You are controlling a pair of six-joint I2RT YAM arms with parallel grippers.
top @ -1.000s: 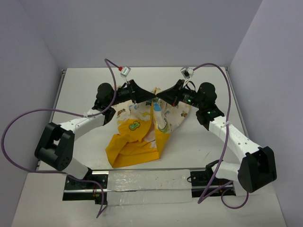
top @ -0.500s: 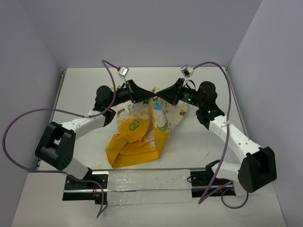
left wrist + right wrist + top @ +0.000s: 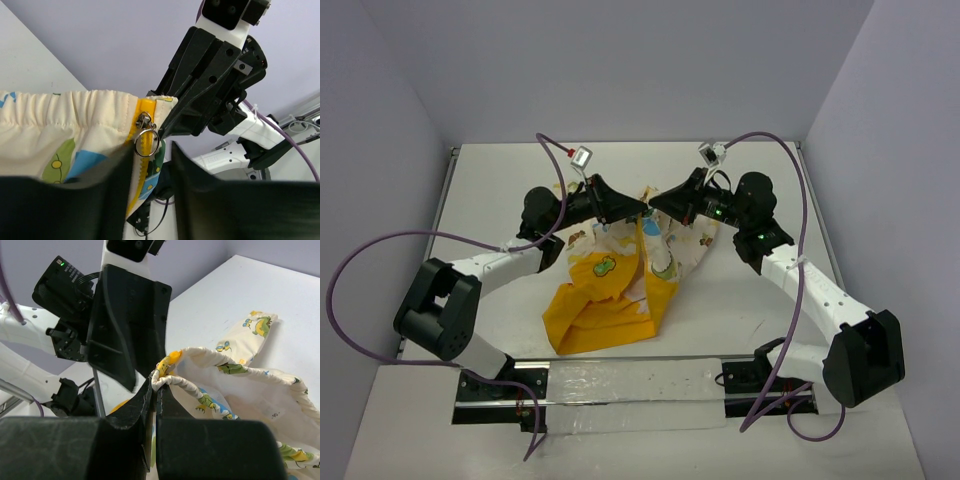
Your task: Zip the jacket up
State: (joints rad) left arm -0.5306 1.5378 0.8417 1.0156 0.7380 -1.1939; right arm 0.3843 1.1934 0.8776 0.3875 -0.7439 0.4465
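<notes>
The jacket hangs from its top edge between my two grippers, and its yellow-orange lower part lies crumpled on the table. My right gripper is shut on the rolled cream hem at the top of the zipper, which shows in the right wrist view. My left gripper faces it. In the left wrist view its fingers stand apart. The yellow zipper tape and the ring-shaped zipper pull hang just above the gap, close to the left finger. The cream printed fabric fills the left of that view.
The white table is enclosed by grey walls at the left, back and right. Purple cables loop out from both arms. A mounting rail runs along the near edge.
My left arm has shifted slightly back to the left and its wrist has dropped a little. The right gripper holds the jacket's top edge as before.
</notes>
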